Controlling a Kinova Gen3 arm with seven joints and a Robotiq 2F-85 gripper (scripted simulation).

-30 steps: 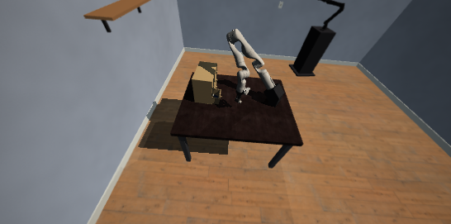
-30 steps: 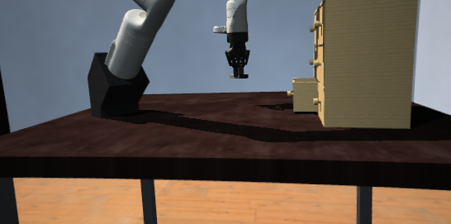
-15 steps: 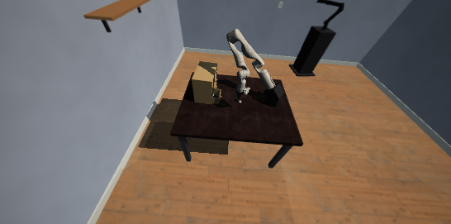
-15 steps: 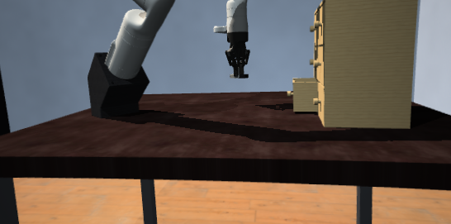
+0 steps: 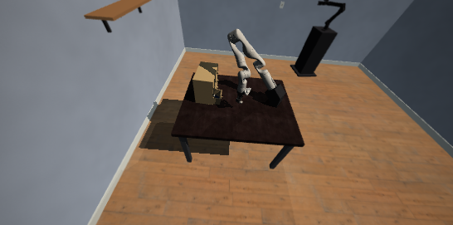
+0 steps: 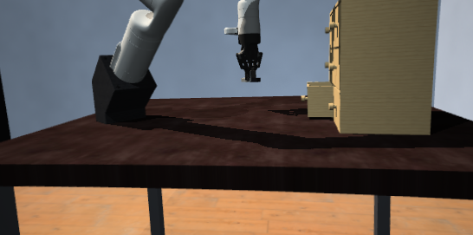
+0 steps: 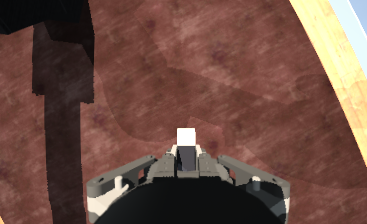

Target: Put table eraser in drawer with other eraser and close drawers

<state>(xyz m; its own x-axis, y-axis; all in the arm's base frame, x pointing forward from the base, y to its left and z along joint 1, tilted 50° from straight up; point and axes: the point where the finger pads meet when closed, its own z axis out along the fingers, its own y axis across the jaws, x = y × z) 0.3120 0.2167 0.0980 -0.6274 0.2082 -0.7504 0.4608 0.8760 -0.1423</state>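
My gripper (image 6: 251,78) hangs well above the dark table, left of the chest, and is shut on a small white eraser (image 7: 186,136) whose end shows between the fingertips in the wrist view. The gripper also shows in the top view (image 5: 240,100). The tan wooden chest (image 6: 383,61) stands at the table's right side, with round knobs on its drawer fronts. Its lowest drawer (image 6: 320,99) is pulled out toward me; what lies in it is hidden. The upper drawers look pushed in.
The arm's black base (image 6: 121,94) sits on the table at the left. The table edge (image 7: 334,65) shows at the right of the wrist view. A black pedestal (image 5: 315,50) stands on the floor far off, and a wall shelf (image 5: 120,7) hangs high.
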